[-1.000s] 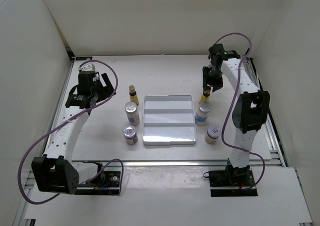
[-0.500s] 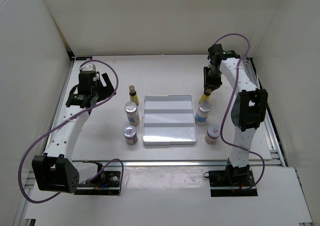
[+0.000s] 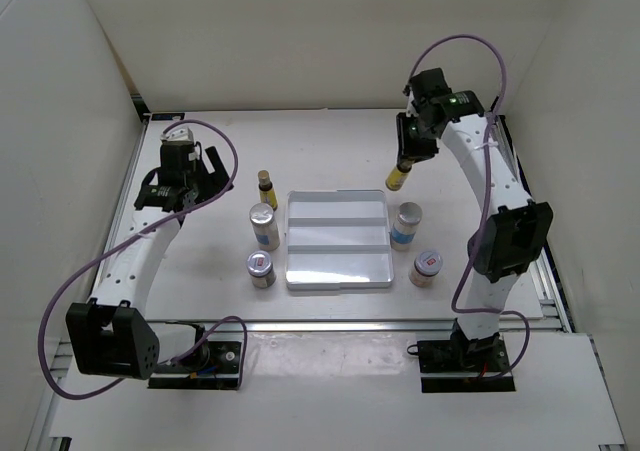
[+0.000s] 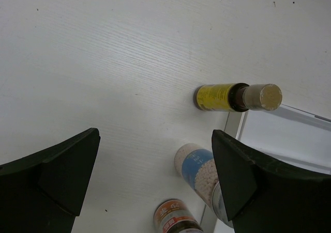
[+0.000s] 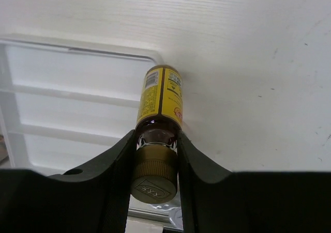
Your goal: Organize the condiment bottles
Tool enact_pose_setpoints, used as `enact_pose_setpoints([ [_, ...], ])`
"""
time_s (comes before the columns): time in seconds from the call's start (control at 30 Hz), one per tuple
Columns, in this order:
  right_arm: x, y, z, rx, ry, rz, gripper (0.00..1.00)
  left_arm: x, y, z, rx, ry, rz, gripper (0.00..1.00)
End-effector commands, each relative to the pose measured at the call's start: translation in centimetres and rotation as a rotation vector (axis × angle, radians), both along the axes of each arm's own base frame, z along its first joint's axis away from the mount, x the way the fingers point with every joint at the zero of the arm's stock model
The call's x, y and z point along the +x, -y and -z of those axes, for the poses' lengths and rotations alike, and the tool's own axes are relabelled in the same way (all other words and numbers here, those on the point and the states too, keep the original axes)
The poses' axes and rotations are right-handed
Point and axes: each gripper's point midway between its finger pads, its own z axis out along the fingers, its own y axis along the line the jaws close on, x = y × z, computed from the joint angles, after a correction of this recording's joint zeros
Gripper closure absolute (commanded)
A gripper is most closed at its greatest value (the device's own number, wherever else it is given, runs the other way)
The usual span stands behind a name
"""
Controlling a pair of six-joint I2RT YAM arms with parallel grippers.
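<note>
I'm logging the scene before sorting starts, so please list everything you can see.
Tray: one, white, stepped; centre, nothing in it.
Slim bottles: two, yellow with brown caps; one left of the tray, the other gripped off its far right corner.
Tall bottles: two, blue-labelled, silver caps; one left of the tray, the other right.
Short jars: two, reddish-labelled, silver lids; one left, the other right, nearest the arms.
Table: one, white.
Left fingers: black, open, over the table's left.
Right fingers: black, shut on a slim bottle.
</note>
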Motion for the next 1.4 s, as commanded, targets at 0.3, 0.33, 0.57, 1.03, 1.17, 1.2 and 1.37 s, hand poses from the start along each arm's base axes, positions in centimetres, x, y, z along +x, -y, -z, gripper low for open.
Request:
enact_pose_setpoints([
  [0.3,-1.7,-6.3,1.6,0.064,-0.035,-0.206,1.0,0.9,0.3,-2.4,0.008,0.061,0.027,0.0],
  [0.33,-1.6,-6.5,2.6,0.065,-0.061,-0.21,1.0,0.9,0.3,-2.4,0.015,0.061,0.032,0.0],
  [0.57,-1.0,-7.1,5.7,0.067,-0.123,-0.186,1.0,0.9,0.8,-2.8,0.056,0.069,0.075,0.0],
  [1.03,-1.6,-6.7,6.1,0.061,-0.148,-0.153,0.28,2.9,6.4,-3.4,0.135,0.095,0.304,0.0],
  [1.17,-1.1,-6.3,4.3,0.049,-0.095,-0.13,0.04,3.6,9.1,-3.2,0.162,0.114,0.401,0.0],
  [1.2,-0.8,-6.4,3.1,0.06,-0.063,-0.132,0.03,3.8,9.2,-3.2,0.162,0.114,0.401,0.0],
  [1.37,-0.2,-6.1,-0.4,0.064,0.03,-0.119,0.0,4.4,11.1,-2.5,0.169,0.117,0.447,0.0],
])
